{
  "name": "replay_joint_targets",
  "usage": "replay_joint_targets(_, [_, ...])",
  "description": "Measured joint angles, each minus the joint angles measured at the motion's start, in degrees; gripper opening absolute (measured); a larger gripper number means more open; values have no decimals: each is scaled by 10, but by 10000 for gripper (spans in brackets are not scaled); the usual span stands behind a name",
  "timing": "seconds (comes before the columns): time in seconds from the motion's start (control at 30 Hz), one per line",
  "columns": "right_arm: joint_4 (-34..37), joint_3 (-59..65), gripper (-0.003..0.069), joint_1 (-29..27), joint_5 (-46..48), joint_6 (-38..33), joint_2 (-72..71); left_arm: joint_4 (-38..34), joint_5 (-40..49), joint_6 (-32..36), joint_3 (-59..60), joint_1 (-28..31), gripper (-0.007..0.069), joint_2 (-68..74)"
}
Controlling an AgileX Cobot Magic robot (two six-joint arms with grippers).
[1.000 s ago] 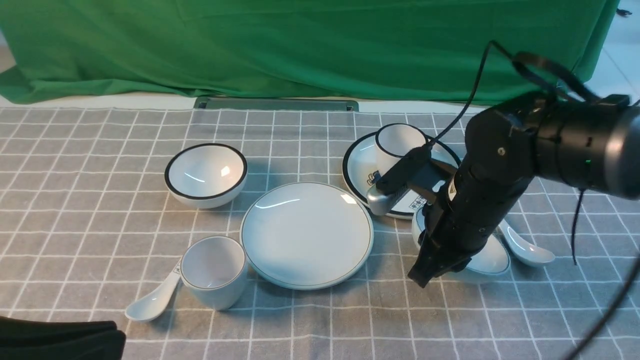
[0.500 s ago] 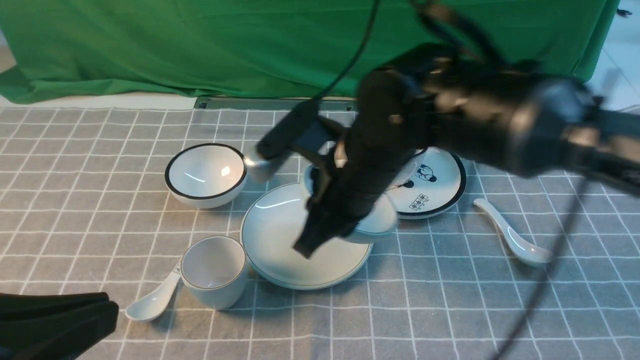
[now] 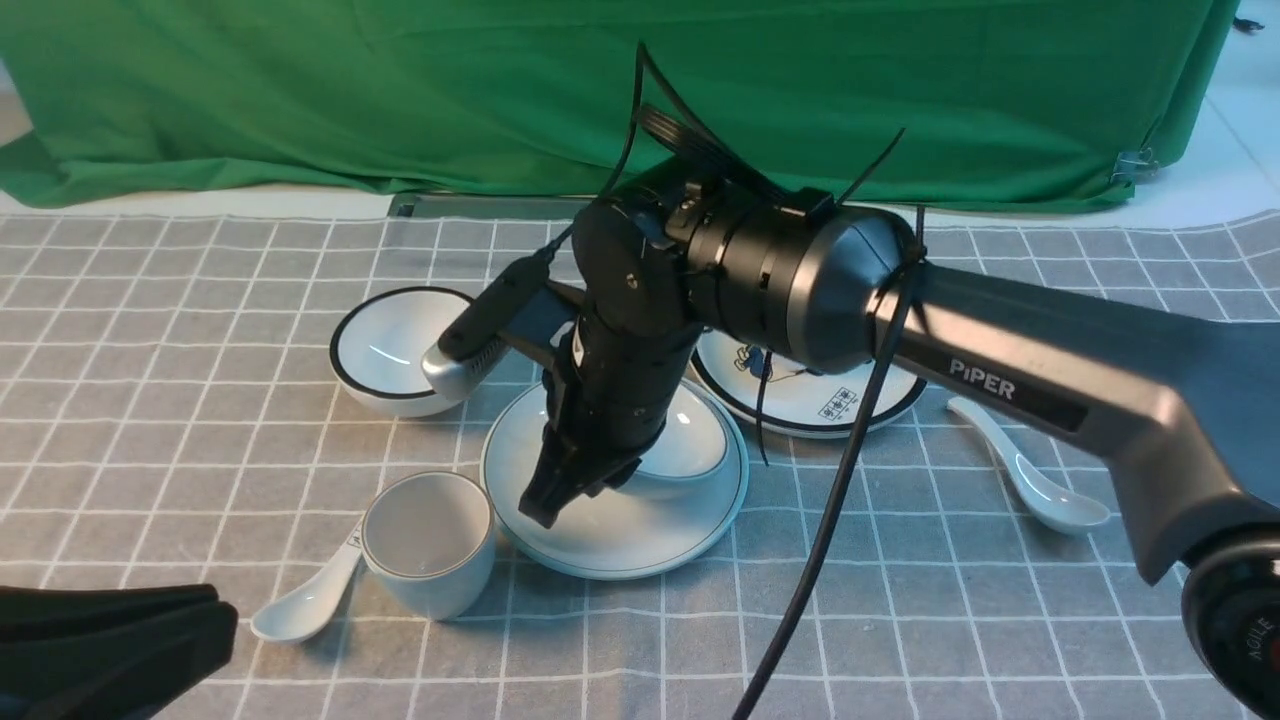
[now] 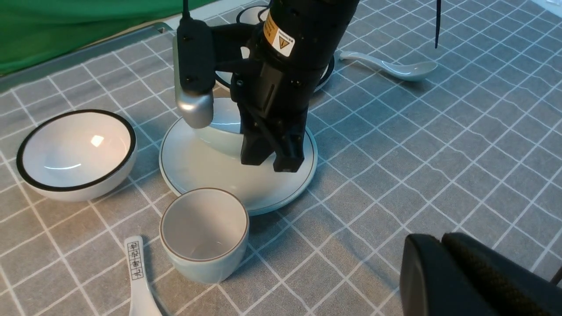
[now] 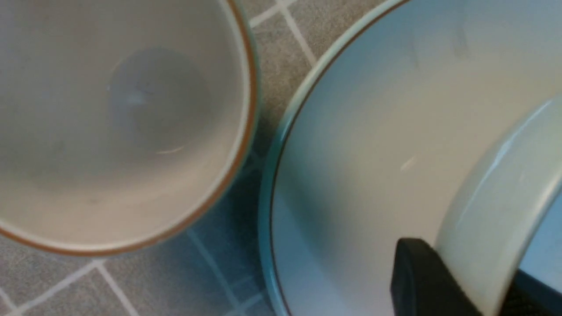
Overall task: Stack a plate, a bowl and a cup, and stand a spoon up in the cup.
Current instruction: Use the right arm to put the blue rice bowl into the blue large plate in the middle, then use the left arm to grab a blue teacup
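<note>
The thin-rimmed white plate (image 3: 610, 535) lies at the table's middle. The white bowl (image 3: 692, 445) sits low over it, and my right gripper (image 3: 545, 508) is shut on the bowl's near rim. The wrist view shows the rim of the bowl (image 5: 500, 197) pinched between the black fingers (image 5: 417, 272), above the plate (image 5: 373, 153). I cannot tell whether the bowl touches the plate. The small cup (image 3: 428, 545) stands upright just left of the plate. The plain spoon (image 3: 1030, 482) lies far right. My left gripper (image 4: 443, 245) hovers shut and empty near the front left corner.
A black-rimmed bowl (image 3: 395, 350) stands behind the cup. A cartoon plate (image 3: 815, 395) lies behind the right arm. A spoon with printed characters (image 3: 300, 605) lies against the cup's left side. A green cloth hangs across the back.
My right arm has swung left, carrying the bowl from beside the plain spoon to over the plate. The left gripper has risen slightly at the front left corner.
</note>
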Motion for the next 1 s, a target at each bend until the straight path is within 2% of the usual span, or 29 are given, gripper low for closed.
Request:
replay_joint_targets(0.23, [-4,-3,115,1,-5,24,5,0,0,0,0,0,17,0])
replay_joint_targets(0.27, [-4,-3,138,2,-5,28,7,0,0,0,0,0,17,0])
replay_joint_targets(0.37, [3,-2,288,8,-5,32,14,0,0,0,0,0,17,0])
replay_joint_targets(0.4, [3,-2,297,9,-5,34,15,0,0,0,0,0,17,0])
replay_joint_targets(0.47, [4,-8,405,15,-3,39,15,1,0,0,0,0,17,0])
replay_joint_targets(0.6, [5,-35,452,16,22,41,15,4,5,0,0,0,17,0])
replay_joint_targets(0.8, [0,-96,459,16,102,41,-5,12,15,-2,-1,0,17,0])
replay_joint_targets(1.0, [-17,-104,459,19,160,40,-63,47,16,-22,-25,0,17,0])
